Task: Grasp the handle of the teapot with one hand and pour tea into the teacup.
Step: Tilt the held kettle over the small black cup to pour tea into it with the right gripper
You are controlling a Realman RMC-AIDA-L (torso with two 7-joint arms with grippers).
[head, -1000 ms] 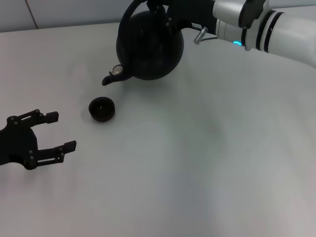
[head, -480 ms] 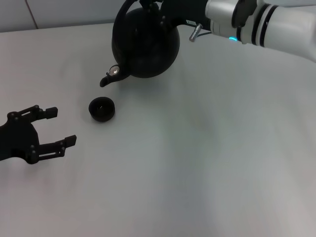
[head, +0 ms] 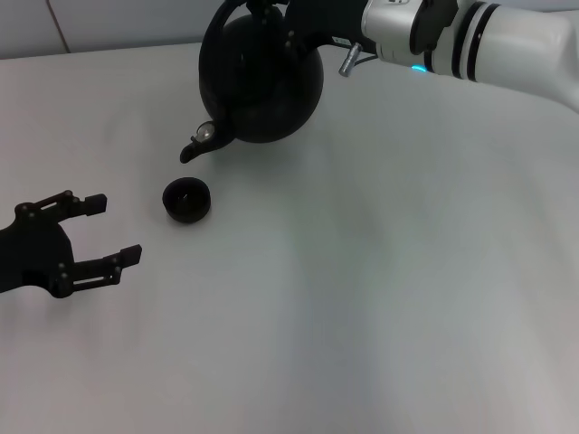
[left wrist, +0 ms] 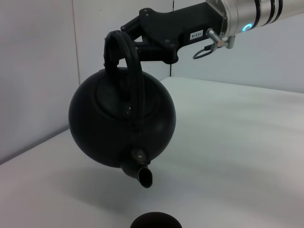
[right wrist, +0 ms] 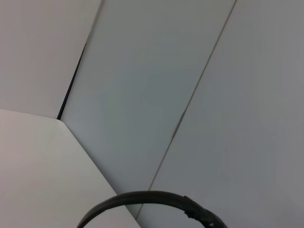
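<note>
Shifted leftward, teapot point(head: 261, 77) hangs airborne per left wrist view, right gripper point(left wrist: 124, 40) seemingly clamping handle point(left wrist: 127, 61).

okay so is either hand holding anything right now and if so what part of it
The right hand holds the teapot by the top of its arched handle, lifted off the table with the spout tipped down. The left hand is open and holds nothing.

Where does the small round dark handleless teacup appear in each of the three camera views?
Head view: the small dark round teacup sits on the white table left of centre, just below the spout of the big matte black teapot.
Left wrist view: only its rim shows at the bottom edge, under the spout.
Right wrist view: not in it.
Shared landmark: the teapot's arched handle, also seen in the right wrist view.
</note>
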